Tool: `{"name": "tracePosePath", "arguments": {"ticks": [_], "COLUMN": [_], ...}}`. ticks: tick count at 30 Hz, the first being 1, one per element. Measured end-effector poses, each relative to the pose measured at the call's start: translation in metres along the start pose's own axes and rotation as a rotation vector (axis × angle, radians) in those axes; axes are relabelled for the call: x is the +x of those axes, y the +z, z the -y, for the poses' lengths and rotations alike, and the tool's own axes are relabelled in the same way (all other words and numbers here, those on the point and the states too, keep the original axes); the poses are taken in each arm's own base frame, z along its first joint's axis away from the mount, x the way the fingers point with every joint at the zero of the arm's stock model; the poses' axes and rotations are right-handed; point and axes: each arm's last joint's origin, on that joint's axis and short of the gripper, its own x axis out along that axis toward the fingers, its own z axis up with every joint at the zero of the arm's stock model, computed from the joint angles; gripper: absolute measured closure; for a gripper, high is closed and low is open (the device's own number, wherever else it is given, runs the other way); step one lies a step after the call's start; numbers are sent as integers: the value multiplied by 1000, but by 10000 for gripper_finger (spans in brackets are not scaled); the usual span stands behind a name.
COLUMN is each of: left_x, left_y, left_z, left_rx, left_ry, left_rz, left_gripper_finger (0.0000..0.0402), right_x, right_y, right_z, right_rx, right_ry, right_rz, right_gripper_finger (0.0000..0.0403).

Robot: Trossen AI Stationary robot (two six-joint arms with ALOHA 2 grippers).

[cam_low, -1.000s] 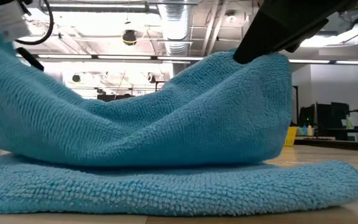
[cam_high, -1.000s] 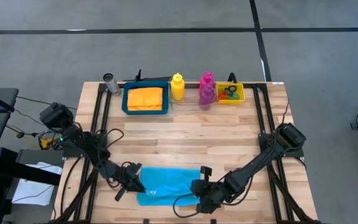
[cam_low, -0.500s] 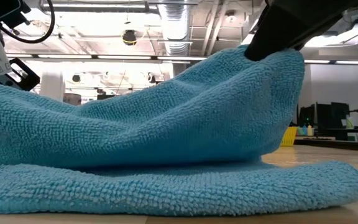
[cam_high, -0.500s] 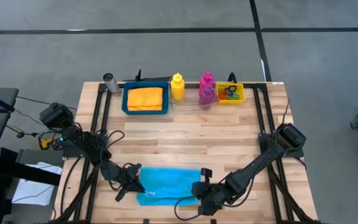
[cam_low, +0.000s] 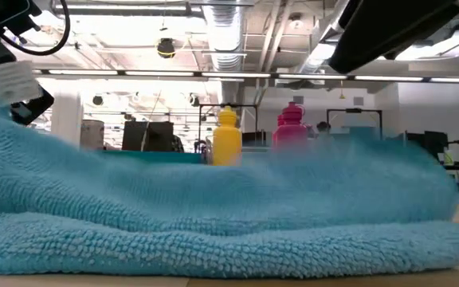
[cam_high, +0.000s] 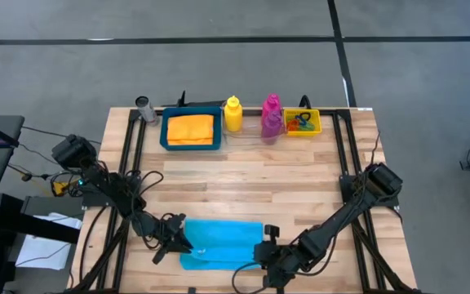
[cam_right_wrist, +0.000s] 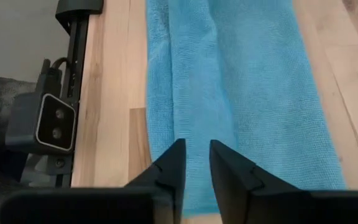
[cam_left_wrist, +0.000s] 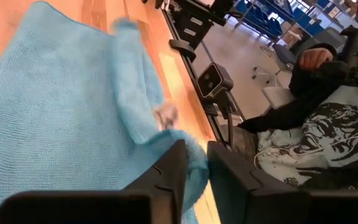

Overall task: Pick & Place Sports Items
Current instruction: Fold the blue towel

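Note:
The cyan cloth lies folded along the table's near edge, its upper layer resting on the lower one. My left gripper is at its left end, where a corner with a white tag stays raised. My right gripper hovers over the right end, fingers slightly apart, with nothing between them. Far off, the orange cloth lies in the blue tray. A yellow bottle and a magenta bottle stand beside it. My left gripper has a bunched bit of the cyan cloth's left end between its two fingers, which stand close together. The fingers come in nearly level from the table's left. That end is held up, while the remainder of the cloth lies on the table.
A small yellow bin holding coloured rings and a grey cylinder stand at the far edge. A camera on a stand sits just off the near edge. A seated person is beyond it. Bare wood lies between the cloth and the tray.
My right gripper has let go of the cloth's right end. The raised fold has dropped and now lies low over the lower layer, uncovering the bottles behind it. The left end has sunk a little but stays raised at my left gripper.

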Motion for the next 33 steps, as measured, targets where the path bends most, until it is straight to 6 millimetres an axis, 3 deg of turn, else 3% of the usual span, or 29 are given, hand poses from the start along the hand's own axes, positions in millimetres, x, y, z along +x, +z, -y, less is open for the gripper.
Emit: {"name": "tracePosePath", "arguments": {"ticks": [8, 14, 24, 33], "left_x": [0, 0, -3, -6], "left_y": [0, 1, 2, -10], "left_z": [0, -1, -13, -38], "left_rx": [-2, -1, -10, -219], "left_ry": [4, 16, 325, 538], "left_rz": [8, 16, 195, 118], "left_gripper_finger": [282, 248, 231, 212], "right_x": [0, 0, 1, 5], "right_y": [1, 2, 6, 11], "right_z": [0, 1, 8, 17], "right_rx": [4, -12, -49, -30], "right_ry": [4, -34, -199, -233], "right_rz": [6, 33, 136, 146], "right_gripper_finger": [294, 284, 283, 283]}}
